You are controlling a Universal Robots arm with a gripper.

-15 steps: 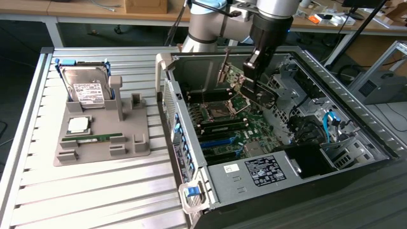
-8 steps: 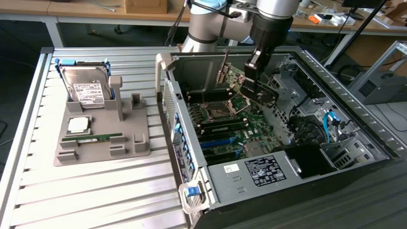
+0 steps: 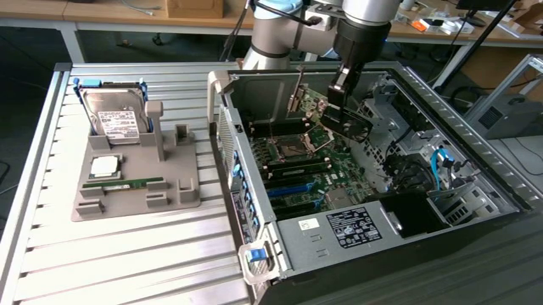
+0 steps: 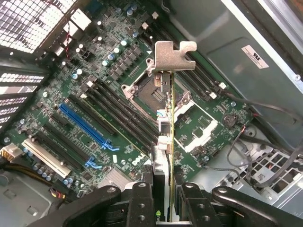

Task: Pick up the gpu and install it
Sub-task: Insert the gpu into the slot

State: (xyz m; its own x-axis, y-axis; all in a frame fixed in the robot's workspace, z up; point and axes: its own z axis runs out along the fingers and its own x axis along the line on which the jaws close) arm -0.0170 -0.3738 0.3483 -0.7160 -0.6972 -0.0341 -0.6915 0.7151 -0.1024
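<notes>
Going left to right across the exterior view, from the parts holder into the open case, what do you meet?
hard drive → blue latch on the case's near corner → gpu, clamped in the gripper over the motherboard → blue cable

Your gpu (image 4: 172, 101), a thin flat circuit-board card, shows green along its edge, and its metal bracket is plain silver. Your jaws are black. The broad motherboard (image 4: 94, 90) is dark green, with one long bright blue slot (image 4: 87, 125), one white slot (image 4: 45, 155) and several black ones. The ribbed metal tabletop (image 3: 127, 260) is pale silver-grey, striped by its grooves.
</notes>
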